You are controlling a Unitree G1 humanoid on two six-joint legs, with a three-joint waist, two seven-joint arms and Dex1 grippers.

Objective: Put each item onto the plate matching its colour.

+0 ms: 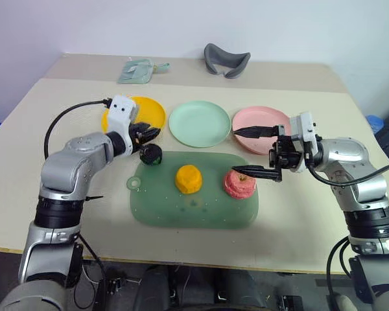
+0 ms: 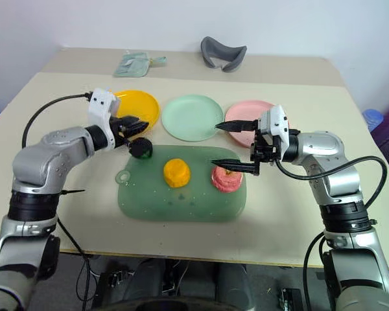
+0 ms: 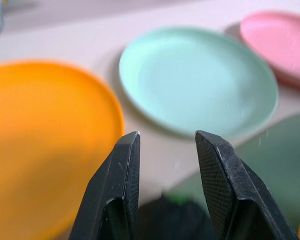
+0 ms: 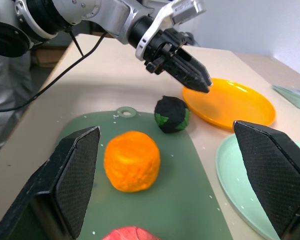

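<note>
Right wrist view: hovering over green mat [image 4: 190,195].
Left gripper [image 4: 197,80] partly open, empty, above dark lump [image 4: 172,114]; right gripper [image 1: 249,152] gaping beside apple [image 1: 238,184].

Even, soft overhead light is cast; short faint shadows lie under the plates [image 1: 197,123]. The left wrist view is blurred behind the gripper fingers.

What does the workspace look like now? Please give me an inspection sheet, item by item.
Surface: beige table with a green mat on it.
Job's things: dark lump at the mat's far left corner; orange lump and apple on the mat; yellow plate, green plate and pink plate empty.
Clutter: grey curved object and pale pouch at the far edge.
Grippers: left gripper jaws partly open, empty, above the dark lump; right gripper jaws open, empty.
Cables: black cable on the left arm.
Surroundings: white wall.
</note>
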